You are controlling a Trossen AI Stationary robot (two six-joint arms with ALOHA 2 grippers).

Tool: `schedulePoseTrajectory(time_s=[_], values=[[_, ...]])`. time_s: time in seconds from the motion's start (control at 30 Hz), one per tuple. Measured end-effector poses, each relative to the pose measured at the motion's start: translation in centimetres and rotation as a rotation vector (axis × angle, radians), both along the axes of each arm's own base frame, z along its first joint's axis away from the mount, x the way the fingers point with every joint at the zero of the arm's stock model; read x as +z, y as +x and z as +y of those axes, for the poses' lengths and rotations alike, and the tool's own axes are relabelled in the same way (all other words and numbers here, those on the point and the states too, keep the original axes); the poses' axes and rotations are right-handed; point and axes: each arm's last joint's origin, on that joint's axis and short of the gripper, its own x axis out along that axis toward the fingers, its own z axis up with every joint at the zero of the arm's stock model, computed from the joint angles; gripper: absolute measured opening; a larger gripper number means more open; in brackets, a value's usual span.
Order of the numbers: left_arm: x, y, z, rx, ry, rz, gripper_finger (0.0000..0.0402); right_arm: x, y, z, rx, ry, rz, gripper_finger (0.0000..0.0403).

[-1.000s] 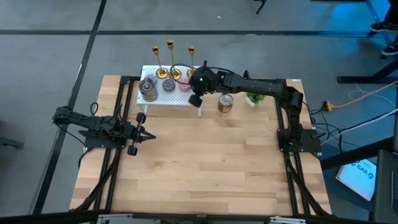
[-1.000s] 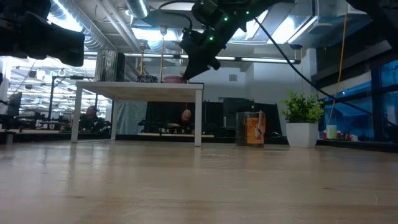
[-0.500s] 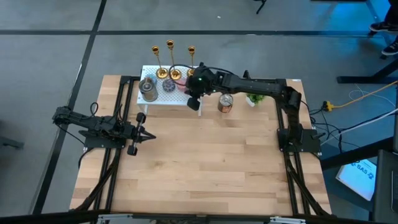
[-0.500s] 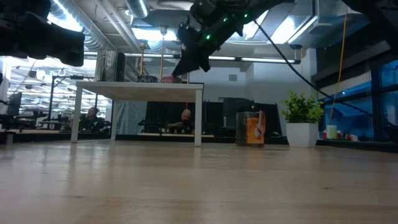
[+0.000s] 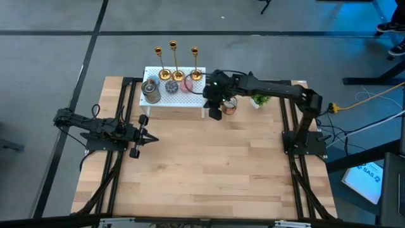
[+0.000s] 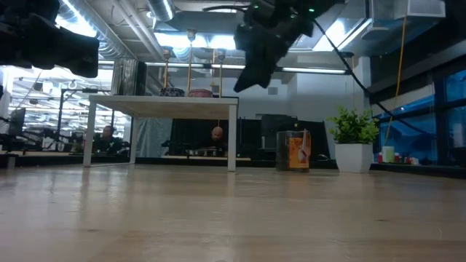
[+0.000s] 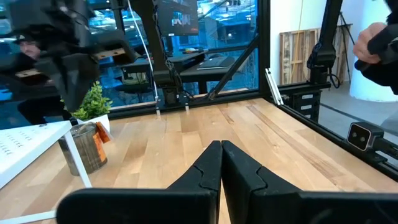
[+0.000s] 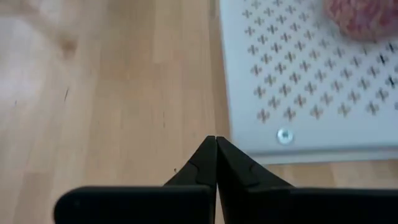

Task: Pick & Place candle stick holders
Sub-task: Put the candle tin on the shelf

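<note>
Three gold candle stick holders (image 5: 173, 62) stand upright on their round bases along the far side of a small white perforated shelf (image 5: 166, 100). In the low view their thin stems (image 6: 190, 67) rise above the shelf top. My right gripper (image 5: 215, 114) is shut and holds nothing. It hangs off the shelf's right near corner, slanting down, above the wood; its own view shows the shut fingers (image 8: 216, 149) beside the shelf's edge (image 8: 311, 93). My left gripper (image 5: 149, 137) is also shut and holds nothing. It rests level near the table's left side, its fingers (image 7: 221, 158) closed.
On the shelf are a silver tin (image 5: 150, 90) and small round discs, one of them pink (image 8: 364, 15). A copper tin (image 5: 230, 105) and a potted plant (image 5: 258, 99) stand right of the shelf, close to my right gripper. The wooden table (image 5: 215, 171) lies nearer.
My right gripper, shut throughout, has left its place above the shelf's right end. It has swung toward the table's right and near edges and now hangs off the shelf's corner, turned at the wrist. The right candle stick holder's base, covered before, now shows.
</note>
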Motion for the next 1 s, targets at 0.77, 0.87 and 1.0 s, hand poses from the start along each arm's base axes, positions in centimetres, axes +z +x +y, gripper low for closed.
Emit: schedulePoseTrajectory(time_s=[0.77,0.87,1.0], values=[[0.0,0.0,0.0,0.0,0.0,0.0,0.0005,-2.5,-5.7,3.0,-0.056,0.014,-0.107,0.0003],[0.0,0.0,0.0,0.0,0.0,0.0,0.0006,-2.7,-5.9,3.0,-0.051,0.013,-0.082,0.0004],[0.0,0.0,0.0,0.0,0.0,0.0,0.0004,-3.3,-6.7,2.8,-0.036,0.013,0.004,0.0025]])
